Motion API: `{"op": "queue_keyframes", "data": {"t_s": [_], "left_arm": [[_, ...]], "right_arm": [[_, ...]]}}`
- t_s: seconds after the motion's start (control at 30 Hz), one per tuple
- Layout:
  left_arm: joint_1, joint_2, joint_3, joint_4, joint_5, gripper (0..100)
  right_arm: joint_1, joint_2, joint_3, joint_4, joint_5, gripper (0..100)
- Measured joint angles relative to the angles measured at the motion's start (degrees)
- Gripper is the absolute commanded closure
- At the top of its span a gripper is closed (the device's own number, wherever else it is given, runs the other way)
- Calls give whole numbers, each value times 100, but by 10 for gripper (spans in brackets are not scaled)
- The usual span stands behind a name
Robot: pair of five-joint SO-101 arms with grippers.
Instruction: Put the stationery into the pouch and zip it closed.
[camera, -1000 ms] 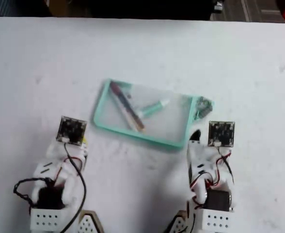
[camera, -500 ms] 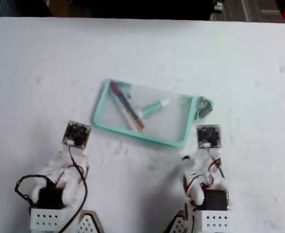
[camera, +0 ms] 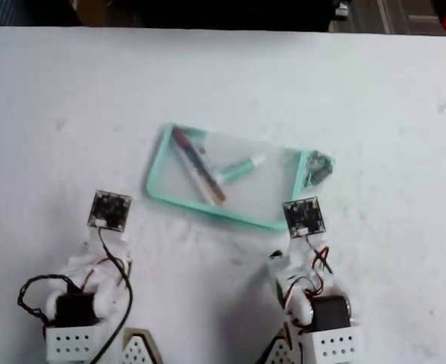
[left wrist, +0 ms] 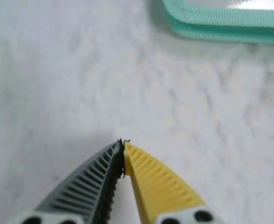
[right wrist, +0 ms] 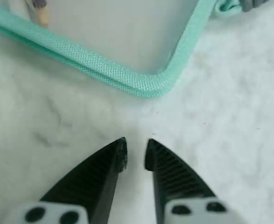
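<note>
the pouch (camera: 208, 210), clear with a mint-green edge, lay flat near the middle of the white table (camera: 223, 76), a little turned. inside it lay a dark reddish pen (camera: 196, 173) and a green and white marker (camera: 238, 168), one end of the marker close to the pen. the zipper pull (camera: 318, 168) rested on the table just beside the pouch's far right corner; whether the zip was fully shut i could not tell.

the left gripper (left wrist: 123, 145) hung over bare table near the pouch's near left corner, apart from it, its grey and yellow fingers pressed together with nothing between them. the right gripper (right wrist: 135, 151) stood just before the near right corner, not touching it, its two black fingers a narrow gap apart and holding nothing.
</note>
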Motion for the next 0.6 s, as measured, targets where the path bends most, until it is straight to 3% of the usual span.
{"op": "queue_keyframes", "data": {"t_s": [0.47,0.6], "left_arm": [[0,0,0,0,0,976],[0,0,0,0,0,976]], "right_arm": [[0,0,0,0,0,982],[396,0,0,0,0,982]]}}
